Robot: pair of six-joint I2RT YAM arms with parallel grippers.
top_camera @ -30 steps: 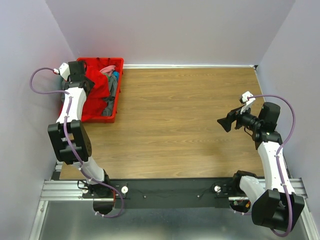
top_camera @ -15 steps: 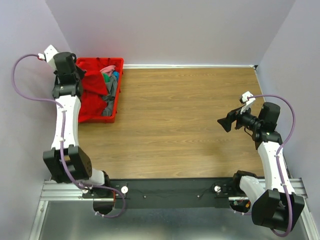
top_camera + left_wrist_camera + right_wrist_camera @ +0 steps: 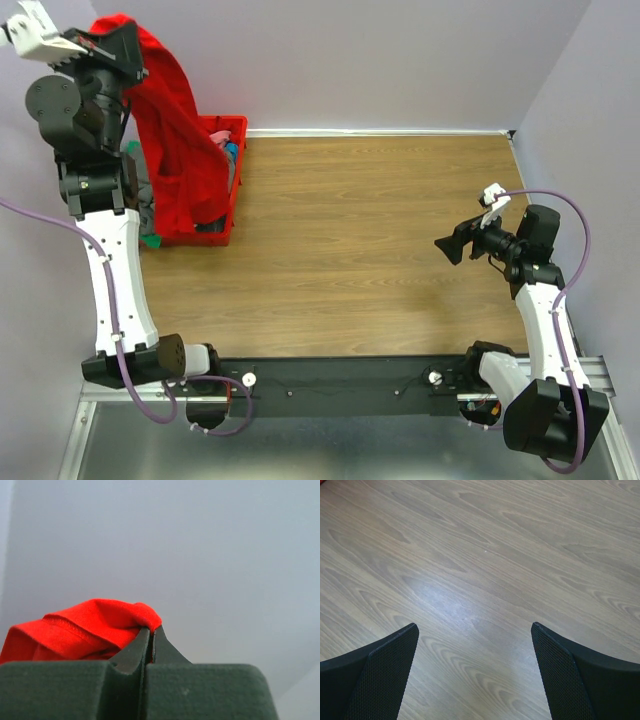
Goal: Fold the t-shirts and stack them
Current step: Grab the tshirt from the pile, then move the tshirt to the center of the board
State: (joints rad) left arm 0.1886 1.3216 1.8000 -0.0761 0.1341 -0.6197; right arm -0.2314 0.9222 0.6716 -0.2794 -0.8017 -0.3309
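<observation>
**A:** Where's the red shirt (image 3: 175, 130)?

**B:** Far left, hanging from the left tool (image 3: 118, 48), high above the crate (image 3: 205, 236). Its long axis runs straight down. The lower end drapes into the crate, and I can't tell whether it is free of the other shirts (image 3: 230, 150) in there.

**A:** What about the grip?

**B:** In the wrist view the jaws are pressed together on a fold of red cloth, with a bunch spilling out left of the tips.

**A:** And the right tool (image 3: 474, 627)?

**B:** Spread wide, holding nothing, over bare counter (image 3: 360, 210) on the right, well apart from the shirt.

**A:** So what does the coming move turn on?

**B:** As I judge it, the open counter lies right of the hanging shirt. The left arm is the only one near, so it must carry the shirt right and nearer before laying it flat. The right arm would have to cross most of the counter to catch a loose corner.
</observation>
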